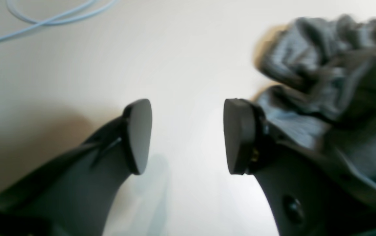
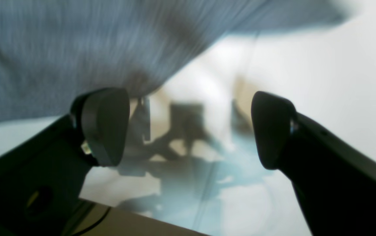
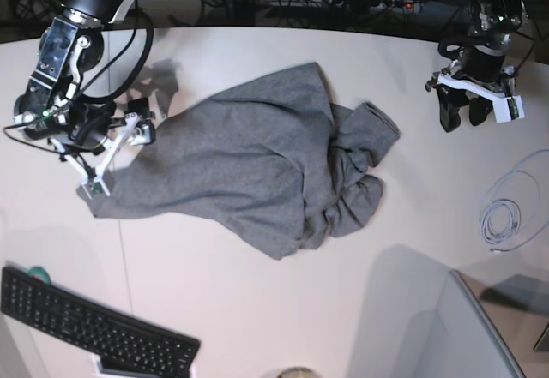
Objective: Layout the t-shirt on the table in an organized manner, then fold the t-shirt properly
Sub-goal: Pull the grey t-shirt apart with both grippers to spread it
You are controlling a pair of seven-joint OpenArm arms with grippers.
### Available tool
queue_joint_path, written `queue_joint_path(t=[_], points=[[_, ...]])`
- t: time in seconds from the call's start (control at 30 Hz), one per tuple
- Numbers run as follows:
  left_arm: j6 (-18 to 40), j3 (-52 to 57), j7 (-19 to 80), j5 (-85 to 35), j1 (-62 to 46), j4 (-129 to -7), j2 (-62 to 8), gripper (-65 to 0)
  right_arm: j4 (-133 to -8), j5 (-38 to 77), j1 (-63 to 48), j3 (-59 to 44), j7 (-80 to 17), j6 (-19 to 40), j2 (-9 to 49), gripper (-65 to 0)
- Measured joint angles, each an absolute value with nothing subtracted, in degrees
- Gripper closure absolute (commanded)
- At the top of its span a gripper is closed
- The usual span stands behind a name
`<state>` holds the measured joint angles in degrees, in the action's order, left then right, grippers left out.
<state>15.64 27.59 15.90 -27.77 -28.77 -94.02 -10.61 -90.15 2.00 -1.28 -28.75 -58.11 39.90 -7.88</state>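
T-shirt (image 3: pixel 257 164) sprawled mid-desk (image 3: pixel 257 309), between your two claws, one side bunched in folds. Left claw (image 1: pixel 188 136) parted, empty, clear of cloth; bunched heap just off its right finger. Right claw (image 2: pixel 191 129) spread wide, gripping nothing; shirt edge drapes above its left finger. Cloth reads soft, light, limp, so it should drag and wrinkle rather than slide. Best take hem corners or shoulder seams, pinch single layer. Both wrist views blurred. Sleeves and collar buried in crumple, can't pick out. Cable (image 3: pixel 502 219) coiled near left claw, keyboard (image 3: pixel 86 318) far from both.
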Motion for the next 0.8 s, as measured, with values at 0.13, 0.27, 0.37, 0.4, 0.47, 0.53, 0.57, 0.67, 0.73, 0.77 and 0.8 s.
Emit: queue_joint_path(t=[0.13, 0.27, 0.37, 0.4, 0.47, 0.53, 0.57, 0.67, 0.73, 0.77, 0.8], points=[[19.7, 30.87, 16.12, -27.55, -29.69, -93.69, -9.87, -23.5, -80.03, 5.34, -0.64, -29.32, -53.63, 39.62, -7.6, -54.8], [21.06, 32.77, 15.86, -27.66, -29.58, -92.07, -10.02, -16.3, -73.56, 13.47, 0.05, -28.53, -49.95, 39.92, -6.35, -54.8], [21.21, 32.91, 16.08, -27.51, -30.39, -91.83, -10.0, -13.5, -71.0, 16.6, 0.78, -28.58, -49.39, 39.94, -5.21, -54.8], [21.3, 32.88, 16.1, -27.53, -30.37, -91.85, -9.96, -13.0, -70.46, 17.5, 0.78, -28.62, -48.93, 39.94, -5.21, -54.8], [21.28, 32.84, 16.08, -27.53, -30.33, -91.85, -9.96, -12.8, -69.91, 18.35, 0.84, -28.64, -48.75, 39.94, -5.26, -54.6], [21.28, 32.8, 16.1, -27.51, -30.33, -91.85, -10.0, -13.0, -69.32, 18.48, 1.1, -27.27, -48.71, 39.94, -5.21, -51.3], [21.26, 32.77, 16.08, -27.51, -30.35, -91.85, -10.0, -13.2, -68.86, 18.48, 1.23, -26.17, -48.56, 39.94, -5.23, -48.0], [21.28, 32.67, 15.97, -27.53, -30.28, -91.85, -9.63, -14.0, -67.79, 18.72, 1.23, -25.12, -48.6, 39.97, -5.78, -31.2], [21.26, 32.67, 15.94, -27.53, -30.17, -91.85, -9.19, -14.0, -67.79, 18.11, 0.93, -25.12, -49.65, 39.97, -5.8, -17.0], [21.28, 32.64, 16.08, -27.53, -30.2, -91.85, -9.08, -14.2, -67.9, 17.69, 0.71, -25.12, -50.06, 39.99, -5.61, -7.1], [21.28, 32.64, 16.1, -27.51, -30.2, -91.85, -9.06, -14.2, -68.14, 17.47, 0.54, -25.12, -50.68, 39.97, -5.41, 0.0]])
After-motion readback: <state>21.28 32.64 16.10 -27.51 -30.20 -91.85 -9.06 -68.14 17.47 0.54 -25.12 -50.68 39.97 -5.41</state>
